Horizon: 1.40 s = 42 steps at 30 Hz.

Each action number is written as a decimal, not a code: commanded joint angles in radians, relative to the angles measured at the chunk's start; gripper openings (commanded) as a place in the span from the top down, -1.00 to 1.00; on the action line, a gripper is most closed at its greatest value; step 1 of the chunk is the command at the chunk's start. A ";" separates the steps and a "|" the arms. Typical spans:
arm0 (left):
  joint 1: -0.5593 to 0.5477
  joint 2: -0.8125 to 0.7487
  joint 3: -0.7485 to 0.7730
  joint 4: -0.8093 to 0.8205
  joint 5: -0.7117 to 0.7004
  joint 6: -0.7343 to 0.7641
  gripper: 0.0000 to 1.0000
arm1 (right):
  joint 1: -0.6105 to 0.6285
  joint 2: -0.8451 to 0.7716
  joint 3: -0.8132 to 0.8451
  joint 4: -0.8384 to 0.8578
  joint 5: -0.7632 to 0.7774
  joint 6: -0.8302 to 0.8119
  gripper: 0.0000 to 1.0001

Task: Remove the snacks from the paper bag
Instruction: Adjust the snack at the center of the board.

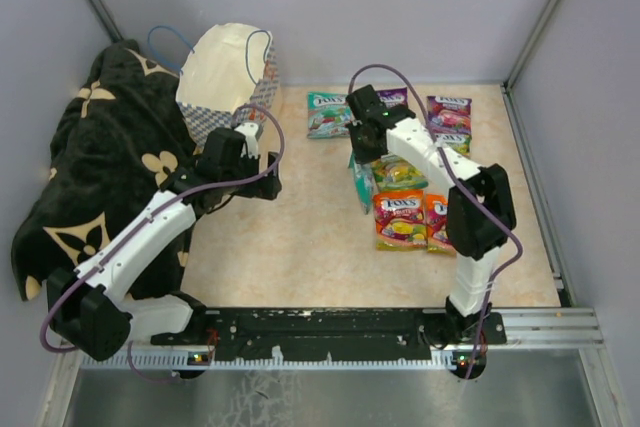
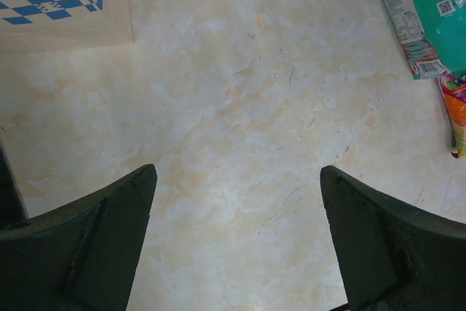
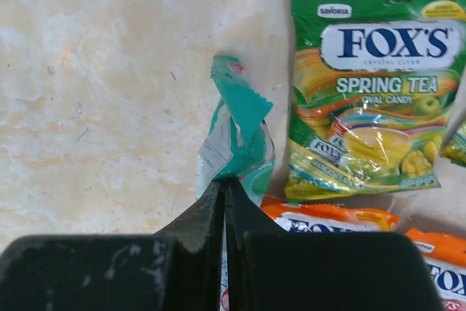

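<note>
The right hand [image 3: 224, 183] is pinched fully shut on one edge of a teal packet [image 3: 237, 132], which stands crumpled on edge; whether its far end touches the table [image 1: 300, 247] I cannot tell. In the wrist view it sits just at 9 o'clock of a green packet [image 3: 375, 85], with an orange packet [image 3: 328, 218] lying close under the fingers at 5 o'clock. The step looks like setting this packet down among the others already spread over the table's 3 o'clock side, well apart from the bag [image 1: 225, 67], which stands open at 11 o'clock beside the blanket [image 1: 100, 167]. To do it well, lower the packet until it rests on the table before letting go, and lean it toward 9 o'clock, where bare table shows, so it falls flat there and not across the green or orange one. Open the hand wide enough that the glossy film slips free and does not cling to a finger, then lift straight up so nothing nearby gets dragged. The left hand [image 2: 238, 172] is spread wide and holds nothing, over bare table just off the bag's corner. From above no packet shows in the bag's cream inside, though its bottom is not fully seen.
</note>
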 commanded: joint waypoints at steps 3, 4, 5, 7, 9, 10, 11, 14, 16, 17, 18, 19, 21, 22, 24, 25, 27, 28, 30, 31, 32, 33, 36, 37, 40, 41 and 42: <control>0.006 -0.042 0.001 -0.026 -0.028 0.015 -0.99 | 0.052 0.101 0.151 -0.050 0.033 0.013 1.00; 0.007 -0.045 0.000 -0.025 -0.022 0.014 -0.99 | 0.059 0.115 0.165 -0.053 0.027 0.019 1.00; 0.009 -0.048 -0.002 -0.022 -0.015 0.015 -0.99 | 0.066 0.127 0.178 -0.053 0.021 0.026 1.00; 0.013 -0.049 -0.004 -0.022 -0.004 0.015 -0.99 | 0.079 0.149 0.199 -0.042 -0.004 0.039 1.00; 0.015 -0.048 -0.007 -0.020 0.005 0.015 -0.99 | 0.086 0.175 0.213 -0.029 -0.035 0.054 1.00; 0.015 -0.047 -0.012 -0.017 0.009 0.014 -0.99 | 0.089 0.181 0.215 -0.015 -0.059 0.060 1.00; 0.014 -0.045 -0.018 -0.012 0.007 0.010 -0.99 | 0.089 0.189 0.215 0.011 -0.098 0.073 0.95; 0.015 -0.023 -0.027 -0.012 -0.002 0.023 -0.98 | 0.089 0.169 0.184 0.115 -0.267 0.102 0.24; 0.012 -0.006 -0.027 -0.022 -0.008 0.015 -0.96 | 0.087 0.123 0.138 0.206 -0.333 0.126 -0.26; 0.009 0.006 -0.024 -0.024 -0.006 0.007 -0.96 | 0.082 0.099 0.122 0.233 -0.348 0.132 -0.45; 0.005 0.014 -0.022 -0.024 -0.002 -0.001 -0.96 | 0.072 0.080 0.111 0.252 -0.358 0.135 -0.58; -0.003 0.023 -0.020 -0.019 -0.001 -0.011 -0.95 | 0.057 0.060 0.096 0.267 -0.366 0.138 -0.63; -0.032 0.045 -0.020 0.011 0.000 -0.028 -0.95 | 0.017 0.020 0.049 0.299 -0.383 0.149 -0.63; -0.053 0.062 -0.020 0.030 0.009 -0.037 -0.95 | -0.003 0.004 0.020 0.310 -0.385 0.150 -0.57; -0.076 0.104 -0.023 0.088 0.041 -0.048 -0.89 | -0.033 -0.023 -0.037 0.309 -0.354 0.140 -0.48; -0.084 0.133 -0.021 0.115 0.060 -0.055 -0.85 | -0.044 -0.034 -0.074 0.304 -0.331 0.132 -0.43; -0.088 0.197 -0.002 0.153 0.102 -0.082 -0.76 | -0.048 -0.053 -0.140 0.308 -0.289 0.120 -0.35; -0.089 0.226 0.005 0.184 0.133 -0.092 -0.69 | -0.049 -0.062 -0.176 0.317 -0.273 0.117 -0.27; -0.092 0.284 0.008 0.277 0.195 -0.117 -0.51 | -0.050 -0.074 -0.245 0.343 -0.243 0.114 -0.15; -0.093 0.306 0.009 0.325 0.233 -0.127 -0.43 | -0.051 -0.077 -0.273 0.360 -0.231 0.112 -0.12; -0.093 0.328 0.012 0.366 0.259 -0.139 -0.36 | -0.053 -0.076 -0.299 0.373 -0.215 0.112 -0.09; -0.093 0.350 0.016 0.405 0.279 -0.148 -0.29 | -0.055 -0.074 -0.318 0.384 -0.209 0.109 -0.07; -0.098 0.423 0.054 0.485 0.329 -0.167 -0.09 | -0.058 -0.057 -0.349 0.403 -0.207 0.099 0.03; -0.103 0.450 0.075 0.491 0.330 -0.167 -0.04 | -0.060 -0.053 -0.354 0.407 -0.206 0.096 0.06; -0.120 0.516 0.126 0.495 0.313 -0.162 -0.01 | -0.060 -0.042 -0.358 0.419 -0.203 0.088 0.11; -0.123 0.532 0.135 0.502 0.306 -0.163 -0.02 | -0.060 -0.040 -0.360 0.422 -0.204 0.087 0.11; -0.125 0.547 0.140 0.511 0.300 -0.167 -0.04 | -0.060 -0.036 -0.365 0.426 -0.206 0.086 0.11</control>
